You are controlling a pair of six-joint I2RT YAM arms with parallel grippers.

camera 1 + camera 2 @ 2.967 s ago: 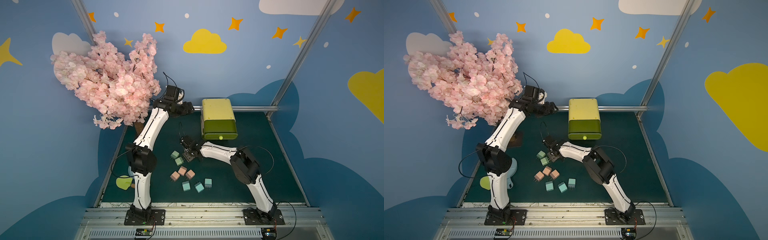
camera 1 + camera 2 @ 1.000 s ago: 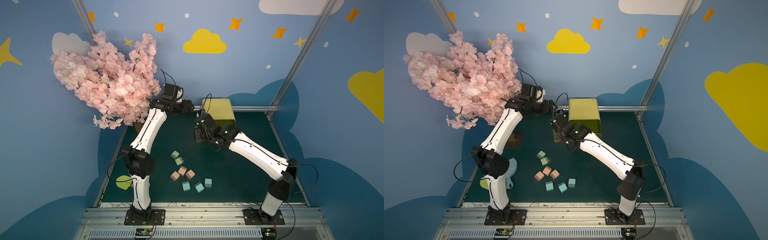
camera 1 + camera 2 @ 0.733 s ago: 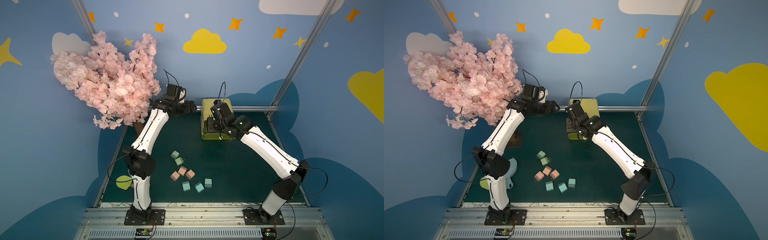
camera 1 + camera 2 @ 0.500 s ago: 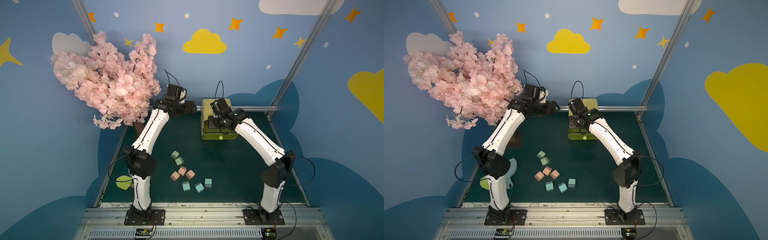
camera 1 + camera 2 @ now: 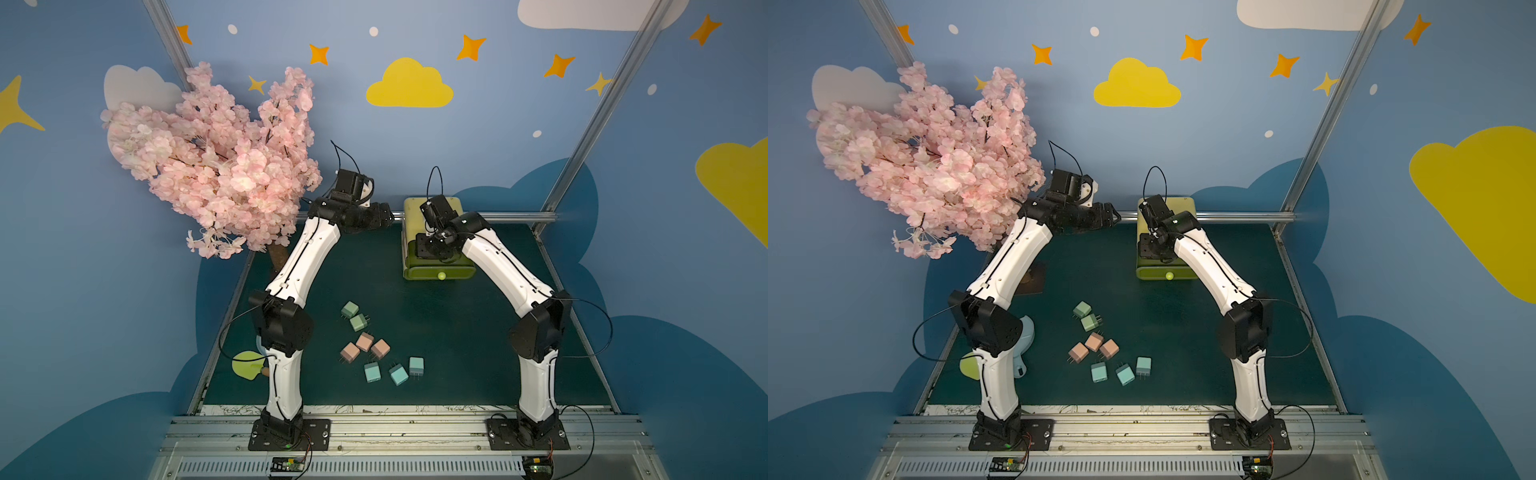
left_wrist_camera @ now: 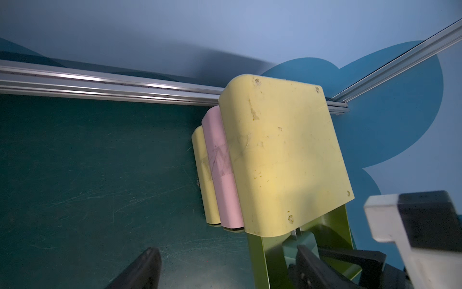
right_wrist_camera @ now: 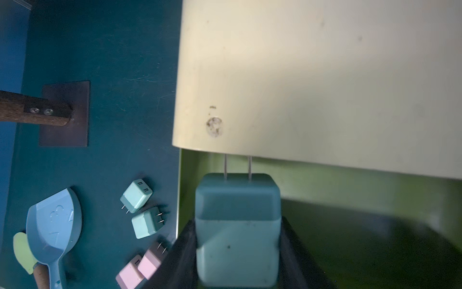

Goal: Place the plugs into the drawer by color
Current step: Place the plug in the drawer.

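The drawer is a yellow-green cabinet at the back of the mat, and its top drawer is pulled out. My right gripper is shut on a pale green plug, prongs pointing at the cabinet, over the open drawer; in a top view the gripper hides that plug. On the mat lie two green plugs, three pink plugs and three blue plugs. My left gripper hangs open beside the cabinet's left back corner, holding nothing. The left wrist view shows the cabinet's pale yellow top and the held plug.
A pink blossom tree fills the back left, and its base plate sits on the mat. A blue scoop and a yellow-green paddle lie at the left edge. A metal rail runs behind the cabinet.
My right arm carried the green plug from the middle of the mat to above the open top drawer and has settled there. The left arm has hardly moved.
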